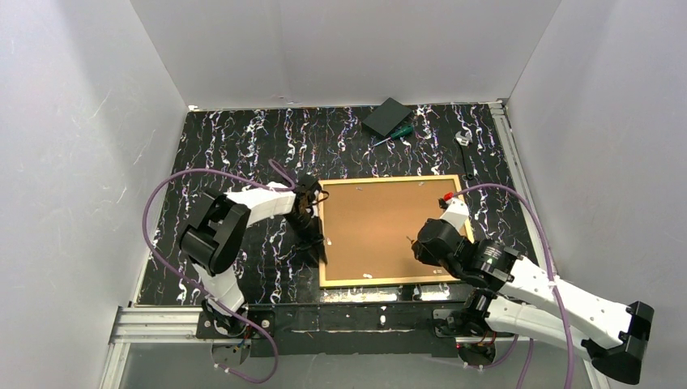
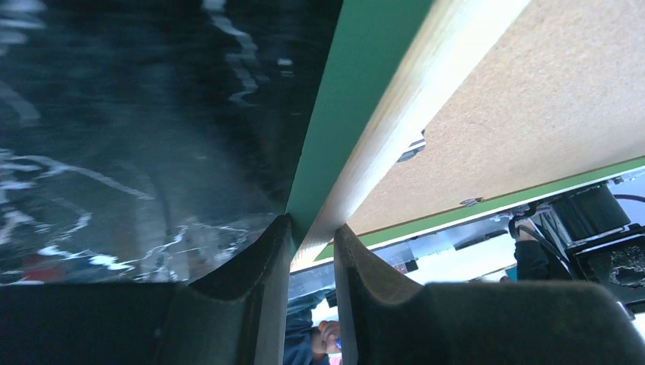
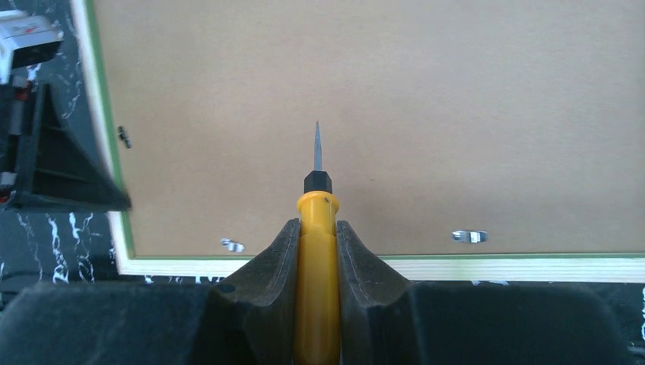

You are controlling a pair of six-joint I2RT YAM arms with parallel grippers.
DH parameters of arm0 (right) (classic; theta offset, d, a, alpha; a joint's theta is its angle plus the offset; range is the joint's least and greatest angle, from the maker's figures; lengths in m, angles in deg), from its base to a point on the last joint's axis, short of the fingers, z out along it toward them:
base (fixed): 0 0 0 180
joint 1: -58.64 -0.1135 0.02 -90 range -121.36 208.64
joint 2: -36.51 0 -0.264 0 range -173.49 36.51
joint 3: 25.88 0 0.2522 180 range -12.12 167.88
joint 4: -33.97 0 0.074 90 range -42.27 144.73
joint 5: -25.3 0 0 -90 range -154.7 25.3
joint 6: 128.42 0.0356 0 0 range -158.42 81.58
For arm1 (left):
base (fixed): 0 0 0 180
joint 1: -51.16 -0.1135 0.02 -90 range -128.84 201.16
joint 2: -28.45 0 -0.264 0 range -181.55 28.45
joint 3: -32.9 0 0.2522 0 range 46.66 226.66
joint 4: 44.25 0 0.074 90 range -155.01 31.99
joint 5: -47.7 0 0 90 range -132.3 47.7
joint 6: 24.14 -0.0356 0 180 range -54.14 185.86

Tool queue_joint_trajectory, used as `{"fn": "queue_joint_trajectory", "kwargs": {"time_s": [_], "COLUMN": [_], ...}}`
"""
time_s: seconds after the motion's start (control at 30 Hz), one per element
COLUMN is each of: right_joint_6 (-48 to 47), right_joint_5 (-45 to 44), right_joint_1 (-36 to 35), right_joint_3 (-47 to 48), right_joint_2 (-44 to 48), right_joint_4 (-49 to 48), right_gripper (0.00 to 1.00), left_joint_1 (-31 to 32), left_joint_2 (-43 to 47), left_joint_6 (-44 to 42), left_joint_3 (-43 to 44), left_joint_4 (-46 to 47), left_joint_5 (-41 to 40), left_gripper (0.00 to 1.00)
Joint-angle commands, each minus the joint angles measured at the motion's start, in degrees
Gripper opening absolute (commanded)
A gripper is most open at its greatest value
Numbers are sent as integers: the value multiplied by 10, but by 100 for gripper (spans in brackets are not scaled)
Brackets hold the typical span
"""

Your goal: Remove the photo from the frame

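Levering the small metal tabs (image 3: 468, 236) wanted a flat blade. The right jaws were clamped on a yellow-handled screwdriver (image 3: 316, 209) over the brown backing board (image 1: 381, 223). The left jaws pinched the thin bright-green rectangular frame (image 2: 346, 99), face down by the desk's (image 1: 243, 138) near edge, the photo hidden beneath.

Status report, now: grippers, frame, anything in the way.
Left gripper astride left edge of frame, grip unconfirmed. Right gripper shut on yellow screwdriver, tip over backing board. Photo not visible; board in place, metal clips along its edge.
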Motion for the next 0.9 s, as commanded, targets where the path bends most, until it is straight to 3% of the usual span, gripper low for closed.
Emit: {"fn": "queue_joint_trajectory", "kwargs": {"time_s": [0.0,0.07,0.3,0.57,0.87], "right_joint_6": [-11,-26,-88,-206,-313], "right_joint_5": [2,18,74,137,182], "right_joint_1": [36,62,212,369,461], "right_joint_3": [6,4,11,33,101], "right_joint_2": [-17,-27,-65,-103,-205], "right_joint_4": [-1,-5,14,-41,-98], "right_gripper": [1,1,1,1,1], "left_joint_1": [-51,-59,-84,-84,-84], "left_joint_2": [15,10,17,-9,-11], "left_joint_6": [-36,-57,-81,-92,-92], "left_joint_3": [-21,-3,-7,0,2], "left_joint_4": [-120,-151,-166,-171,-169], "left_joint_5": [-57,-63,-60,-47,-38], "left_gripper": [6,0,0,0,0]}}
